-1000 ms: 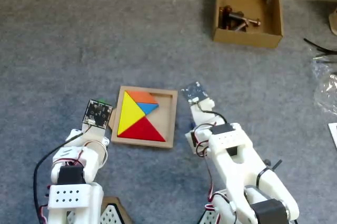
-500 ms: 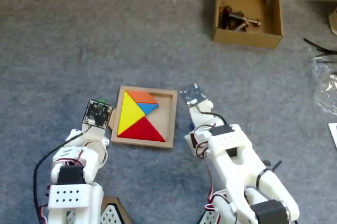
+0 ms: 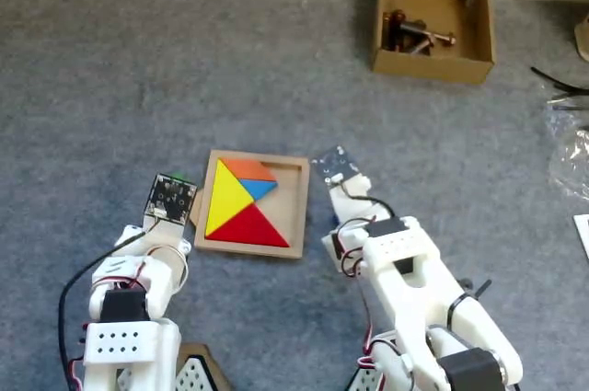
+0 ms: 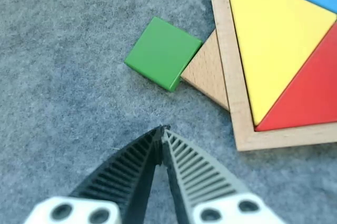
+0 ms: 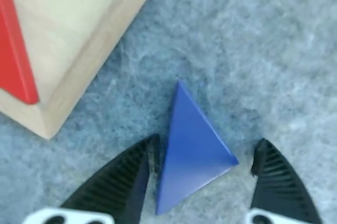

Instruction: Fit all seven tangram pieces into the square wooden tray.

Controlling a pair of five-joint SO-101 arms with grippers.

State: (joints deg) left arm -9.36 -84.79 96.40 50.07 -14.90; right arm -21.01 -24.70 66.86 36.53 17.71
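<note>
The right arm (image 3: pixel 396 258) has edged slightly toward the tray (image 3: pixel 296 212); the left arm (image 3: pixel 138 281) has stayed put. The right gripper (image 5: pixel 206 147) is spread wide around a blue triangle (image 5: pixel 192 166) on the carpet beside the tray's corner. The left gripper (image 4: pixel 162 132) is clenched on nothing, near a green square (image 4: pixel 163 52). That square touches a wood triangle (image 4: pixel 208 71) lying against the tray's outer edge. Inside lie a yellow triangle (image 3: pixel 225 200), red triangle (image 3: pixel 250 225), orange piece (image 3: pixel 247 168) and light-blue piece (image 3: pixel 259 189). A box (image 3: pixel 428 67) stands well apart.
</note>
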